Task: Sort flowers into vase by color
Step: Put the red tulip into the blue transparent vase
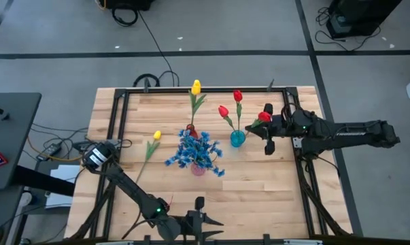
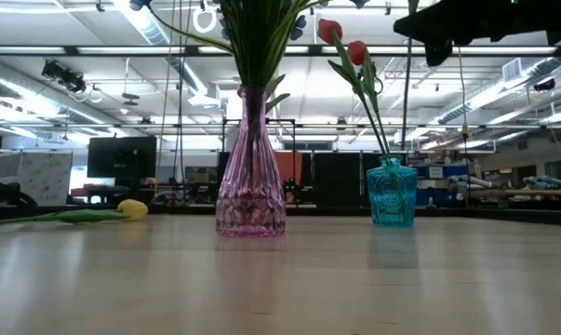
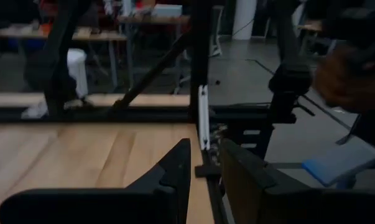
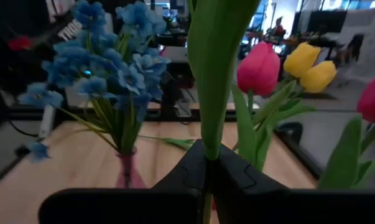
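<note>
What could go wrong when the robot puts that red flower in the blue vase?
The right gripper is shut on a red tulip by its thin stem, so it might slip or tilt. The blue vase already holds two red tulips; a new stem could catch their leaves. A bump might tip the vase, since the flowers stand much taller than it.

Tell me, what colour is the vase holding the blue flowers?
Pink vase, clearest in the low view.

Two tulips (image 1: pixel 230 116) in vase (image 1: pixel 237 139), right of blossom vase (image 1: pixel 198 168).
</note>
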{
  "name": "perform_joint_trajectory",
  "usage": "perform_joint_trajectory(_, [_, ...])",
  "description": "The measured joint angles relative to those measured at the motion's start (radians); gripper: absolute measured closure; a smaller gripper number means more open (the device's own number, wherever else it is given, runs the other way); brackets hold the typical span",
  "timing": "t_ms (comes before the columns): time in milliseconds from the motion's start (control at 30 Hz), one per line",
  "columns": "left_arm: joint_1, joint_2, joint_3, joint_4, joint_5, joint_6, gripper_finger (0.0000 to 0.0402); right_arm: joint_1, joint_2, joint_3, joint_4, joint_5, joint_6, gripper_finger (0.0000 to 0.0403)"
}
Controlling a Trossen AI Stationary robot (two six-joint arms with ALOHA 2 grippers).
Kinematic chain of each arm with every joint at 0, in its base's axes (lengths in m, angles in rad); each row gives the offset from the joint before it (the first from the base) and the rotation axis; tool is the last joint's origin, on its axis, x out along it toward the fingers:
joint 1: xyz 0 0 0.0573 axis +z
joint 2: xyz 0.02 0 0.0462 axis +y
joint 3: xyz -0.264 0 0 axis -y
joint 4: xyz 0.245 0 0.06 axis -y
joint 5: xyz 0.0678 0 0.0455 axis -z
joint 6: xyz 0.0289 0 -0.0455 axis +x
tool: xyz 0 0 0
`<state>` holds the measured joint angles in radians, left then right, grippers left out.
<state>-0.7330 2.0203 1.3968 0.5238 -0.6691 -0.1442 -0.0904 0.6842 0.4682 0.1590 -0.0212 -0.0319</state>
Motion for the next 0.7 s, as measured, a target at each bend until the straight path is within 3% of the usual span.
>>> perform_joint_trajectory(233, [-0.009,-0.011,0.000,0.043,-0.001,0.088,0.0310,-0.022,0.000,-0.041,0.059,0.034,-0.080,0.0378])
perform_joint_trajectory(700, [-0.014,-0.012,0.000,0.064,0.009,0.089,0.0310,-0.043,0.007,-0.048,0.124,0.076,-0.102,0.0378])
